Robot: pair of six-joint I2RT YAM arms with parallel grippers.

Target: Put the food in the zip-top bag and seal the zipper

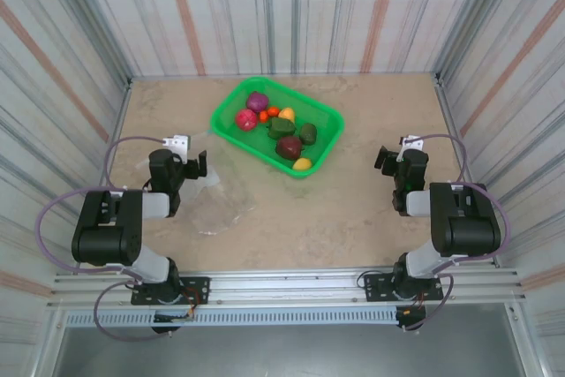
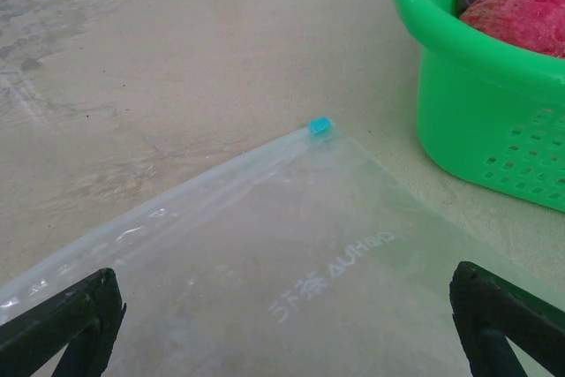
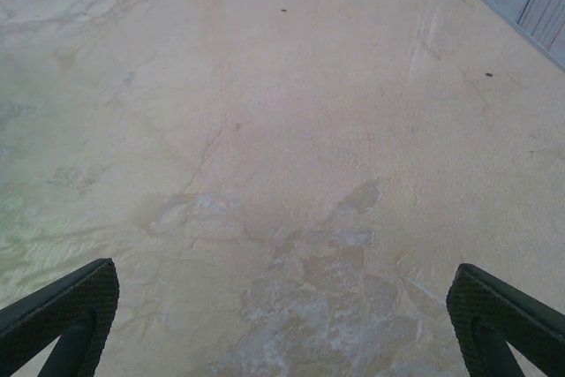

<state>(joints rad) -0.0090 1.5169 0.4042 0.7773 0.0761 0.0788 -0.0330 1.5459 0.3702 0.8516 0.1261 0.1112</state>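
My left hand (image 2: 282, 328) hovers spread wide over the zip-top bag (image 2: 265, 245), with the green basket (image 2: 481, 121) of toy food (image 2: 521, 11) ahead to its right. My right hand (image 3: 282, 324) is spread wide above the table (image 3: 291, 130).

Green mesh basket (image 1: 252, 147) on the beige table (image 1: 353, 209), just ahead and right of the left gripper (image 1: 199, 167)
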